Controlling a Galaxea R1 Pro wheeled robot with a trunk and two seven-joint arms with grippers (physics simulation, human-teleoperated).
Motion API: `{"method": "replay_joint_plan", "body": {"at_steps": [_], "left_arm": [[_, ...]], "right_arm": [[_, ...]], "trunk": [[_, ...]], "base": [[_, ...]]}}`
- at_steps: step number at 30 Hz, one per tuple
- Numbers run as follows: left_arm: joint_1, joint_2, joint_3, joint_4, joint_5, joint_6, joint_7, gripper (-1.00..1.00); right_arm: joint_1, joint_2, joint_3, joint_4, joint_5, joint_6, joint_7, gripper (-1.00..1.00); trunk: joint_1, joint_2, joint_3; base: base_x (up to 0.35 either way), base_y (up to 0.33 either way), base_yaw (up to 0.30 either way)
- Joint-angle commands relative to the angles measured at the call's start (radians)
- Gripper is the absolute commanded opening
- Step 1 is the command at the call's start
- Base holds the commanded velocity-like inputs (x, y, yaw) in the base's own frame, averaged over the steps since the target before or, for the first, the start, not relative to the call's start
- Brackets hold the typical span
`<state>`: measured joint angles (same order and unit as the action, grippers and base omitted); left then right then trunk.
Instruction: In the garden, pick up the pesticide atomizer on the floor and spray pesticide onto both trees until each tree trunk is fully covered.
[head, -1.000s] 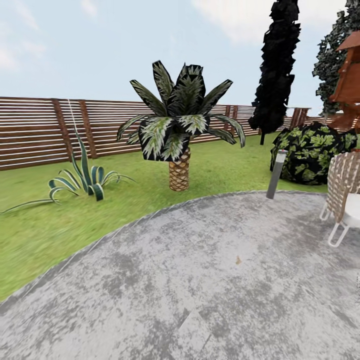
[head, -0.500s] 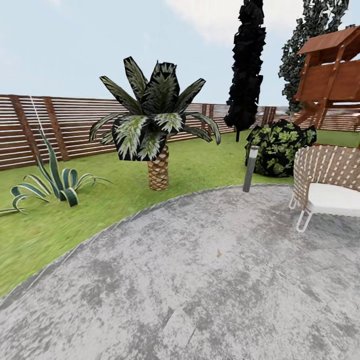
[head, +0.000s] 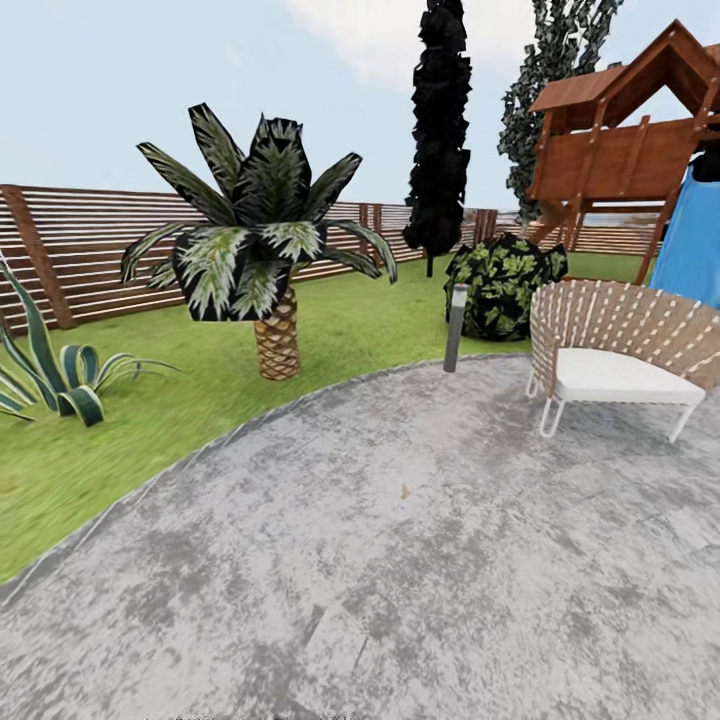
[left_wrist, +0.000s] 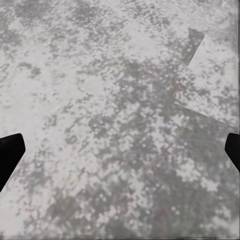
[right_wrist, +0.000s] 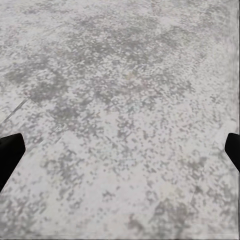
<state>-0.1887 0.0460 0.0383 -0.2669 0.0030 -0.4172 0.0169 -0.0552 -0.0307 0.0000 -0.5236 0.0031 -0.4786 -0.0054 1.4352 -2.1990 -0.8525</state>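
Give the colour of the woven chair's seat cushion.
White, on the beige woven-back chair with white cushion; clearest in the head view.

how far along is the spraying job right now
Nothing looks done yet. Both grippers, left and right, are open and empty over the grey paving. The head view takes in a short palm, fence and chair. Still left: find and pick up the sprayer, then cover both tree trunks.
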Motion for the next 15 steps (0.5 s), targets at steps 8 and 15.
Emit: {"method": "replay_joint_plan", "body": {"at_steps": [8, 15], "left_arm": [[0.0, 0.0, 0.0, 0.0, -0.001, 0.0, -0.001, 1.0], [0.0, 0.0, 0.0, 0.0, -0.001, 0.0, -0.001, 1.0]], "right_arm": [[0.0, 0.0, 0.0, 0.0, 0.0, 0.0, 0.0, 1.0], [0.0, 0.0, 0.0, 0.0, 0.0, 0.0, 0.0, 1.0]], "trunk": [[0.0, 0.0, -0.007], [0.0, 0.0, -0.013]], "base": [[-0.242, 0.216, -0.275], [-0.246, 0.221, -0.274]]}}
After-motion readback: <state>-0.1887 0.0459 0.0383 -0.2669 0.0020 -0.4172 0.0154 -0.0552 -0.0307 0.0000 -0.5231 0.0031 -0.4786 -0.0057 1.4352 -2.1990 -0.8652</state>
